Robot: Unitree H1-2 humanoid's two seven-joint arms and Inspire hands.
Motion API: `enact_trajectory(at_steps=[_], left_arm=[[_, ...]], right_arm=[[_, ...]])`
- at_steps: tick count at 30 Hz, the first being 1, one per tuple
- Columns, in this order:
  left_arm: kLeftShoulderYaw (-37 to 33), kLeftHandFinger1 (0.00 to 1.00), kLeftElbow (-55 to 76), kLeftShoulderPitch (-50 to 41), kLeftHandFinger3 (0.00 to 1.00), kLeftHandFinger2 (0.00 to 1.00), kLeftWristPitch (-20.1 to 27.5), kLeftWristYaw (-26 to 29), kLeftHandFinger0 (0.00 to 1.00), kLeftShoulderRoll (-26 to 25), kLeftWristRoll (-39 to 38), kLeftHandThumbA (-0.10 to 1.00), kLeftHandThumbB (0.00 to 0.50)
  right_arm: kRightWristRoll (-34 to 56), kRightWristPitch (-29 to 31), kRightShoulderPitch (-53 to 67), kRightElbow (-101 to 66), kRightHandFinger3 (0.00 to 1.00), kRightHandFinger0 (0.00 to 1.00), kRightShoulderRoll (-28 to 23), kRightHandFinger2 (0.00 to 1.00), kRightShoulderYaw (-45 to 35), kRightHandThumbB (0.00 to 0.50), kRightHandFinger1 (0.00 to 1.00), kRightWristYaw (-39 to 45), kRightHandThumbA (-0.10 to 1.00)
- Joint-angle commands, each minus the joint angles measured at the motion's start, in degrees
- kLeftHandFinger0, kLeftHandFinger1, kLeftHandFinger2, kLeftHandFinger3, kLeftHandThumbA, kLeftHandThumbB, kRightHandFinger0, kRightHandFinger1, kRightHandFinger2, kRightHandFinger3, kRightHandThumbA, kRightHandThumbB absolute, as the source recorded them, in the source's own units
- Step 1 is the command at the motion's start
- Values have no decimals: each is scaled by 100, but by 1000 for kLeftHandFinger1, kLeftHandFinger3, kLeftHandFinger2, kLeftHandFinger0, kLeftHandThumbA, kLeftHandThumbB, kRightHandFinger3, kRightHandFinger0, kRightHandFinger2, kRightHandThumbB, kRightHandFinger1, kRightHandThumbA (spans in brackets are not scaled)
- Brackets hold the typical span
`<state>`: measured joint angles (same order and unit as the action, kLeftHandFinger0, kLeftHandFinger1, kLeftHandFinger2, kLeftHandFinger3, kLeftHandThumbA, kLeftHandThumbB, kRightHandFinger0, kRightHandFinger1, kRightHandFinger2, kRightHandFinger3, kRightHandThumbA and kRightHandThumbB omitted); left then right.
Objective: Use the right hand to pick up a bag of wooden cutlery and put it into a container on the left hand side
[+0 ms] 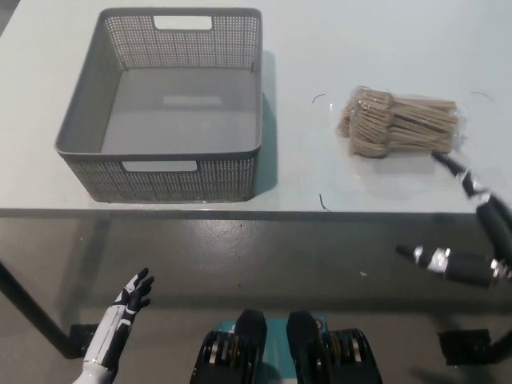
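Observation:
A clear bag of wooden cutlery (398,122) lies on the white table (320,48) at the right. A grey perforated basket (170,104) stands empty on the table's left. My black right hand (472,232) is raised at the right edge, open, with one fingertip reaching up to just below the bag's lower right corner and another pointing left below the table edge. My white left hand (120,324) rests low at the bottom left, open, well below the table.
The table's front edge runs across the picture below the basket and the bag. Beneath it is grey floor with a dark table leg (32,308) at the lower left. Thin black marks (322,202) show on the tabletop near the bag.

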<state>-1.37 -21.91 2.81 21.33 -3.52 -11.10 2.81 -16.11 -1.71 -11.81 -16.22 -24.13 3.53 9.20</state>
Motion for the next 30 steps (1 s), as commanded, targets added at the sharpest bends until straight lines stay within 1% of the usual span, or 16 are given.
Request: enact_trajectory(at_steps=[1,2,4,5,6,7,8,11,12,13,16,18,20,22,25,30], left_arm=[[52,1000,204,74,1000,1000,67,-15,1000,-122,49,1000,223],[49,1000,212,68,1000,1000,63,-27,1000,-130,45,1000,223],[48,1000,188,76,1000,1000,89,-29,1000,-127,40,1000,221],[44,1000,187,79,1000,1000,100,-28,1000,-126,48,1000,214],[44,1000,185,69,1000,1000,119,-10,1000,-130,76,1000,214],[35,1000,179,70,1000,1000,137,0,1000,-136,109,1000,212],[24,1000,162,63,1000,1000,162,11,1000,-137,143,1000,209],[16,1000,175,44,1000,1000,111,-7,1000,-130,142,1000,213],[14,1000,186,5,1000,1000,117,-8,1000,-130,145,1000,213],[11,1000,193,-15,1000,1000,119,-7,1000,-128,156,1000,212],[12,1000,219,-111,1000,1000,109,6,1000,-107,158,1000,212],[7,1000,239,-130,1000,1000,97,20,1000,-107,194,1000,210],[6,1000,233,-127,1000,1000,82,6,1000,-109,187,1000,213],[6,1000,258,-186,1000,1000,79,-19,1000,-115,167,1000,210],[4,1000,282,-217,1000,1000,69,-35,1000,-124,170,1000,208],[-2,1000,233,-209,1000,1000,135,-30,1000,-133,203,1000,206]], right_arm=[[-102,-751,-776,-152,1000,1000,-518,1000,-167,307,1000,492,1000],[-111,-744,-940,-44,1000,1000,-644,1000,-146,267,1000,562,1000],[-215,-891,-1250,154,1000,1000,-869,1000,-57,296,1000,720,1000],[-246,-988,-1454,275,1000,1000,-999,1000,12,321,1000,848,1000],[-301,-1093,-1604,353,1000,1000,-1080,1000,84,328,1000,935,1000],[-346,-1094,-1775,501,1000,1000,-1171,1000,153,332,1000,1013,1000],[-551,-1068,-2026,696,1000,1000,-1323,1000,299,319,1000,1112,1000],[-749,-1095,-2567,1153,1000,1000,-1532,1000,591,324,1000,1309,1000],[-760,-1071,-2591,1194,1000,1000,-1546,1000,626,283,1000,1305,1000],[-895,-974,-2875,1515,1000,1000,-1564,1000,778,313,1000,1312,1000],[-1128,-921,-3318,1987,1000,1000,-1618,1000,1100,319,1000,1492,1000],[-1261,-812,-3672,2395,1000,1000,-1630,1000,1319,303,1000,1572,1000],[-1376,-711,-3953,2729,1000,1000,-1641,1000,1511,302,1000,1669,1000],[-1540,-628,-4211,3072,1000,1000,-1617,1000,1757,354,1000,1764,1000],[-1755,-490,-4631,3625,1000,1000,-1556,1000,2137,393,1000,1926,1000],[-1856,-416,-5031,4183,1000,1000,-1439,1000,2489,400,1000,2123,1000]])
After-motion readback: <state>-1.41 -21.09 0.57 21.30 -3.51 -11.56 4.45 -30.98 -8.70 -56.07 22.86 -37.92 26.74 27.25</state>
